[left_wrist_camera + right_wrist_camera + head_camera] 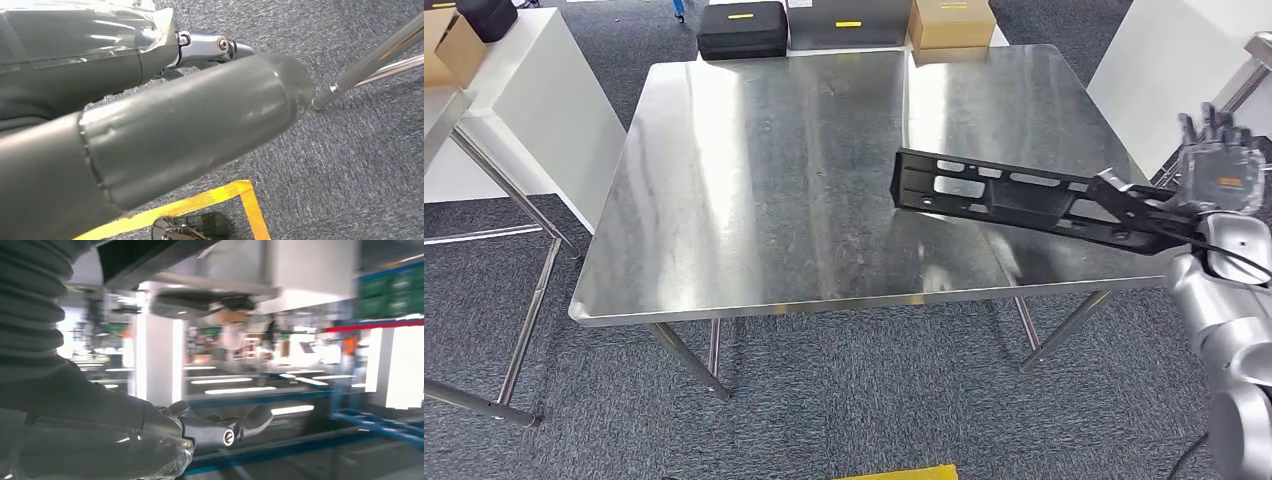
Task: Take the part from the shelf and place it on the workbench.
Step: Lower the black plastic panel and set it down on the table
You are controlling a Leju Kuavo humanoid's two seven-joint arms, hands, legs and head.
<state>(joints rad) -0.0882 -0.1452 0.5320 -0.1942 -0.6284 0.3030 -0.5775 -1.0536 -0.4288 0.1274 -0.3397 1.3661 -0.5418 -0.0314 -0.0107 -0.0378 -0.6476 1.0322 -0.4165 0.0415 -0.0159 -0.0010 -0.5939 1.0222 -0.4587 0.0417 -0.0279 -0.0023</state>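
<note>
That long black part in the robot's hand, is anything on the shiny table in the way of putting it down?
Nothing visible is. The black part, held by the right hand, already hangs over the right side of the steel workbench, whose top is bare beneath it. The boxes and black case sit beyond the far edge.

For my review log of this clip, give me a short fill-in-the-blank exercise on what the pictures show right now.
1. The long black part is gripped by the robot's ____ hand.
2. The part's free end is over the ____ workbench.
3. Beyond the workbench's far edge, beside the black case, stands a cardboard ____.
4. The tape on the carpet is ____.

Missing words: right; steel; box; yellow
</note>
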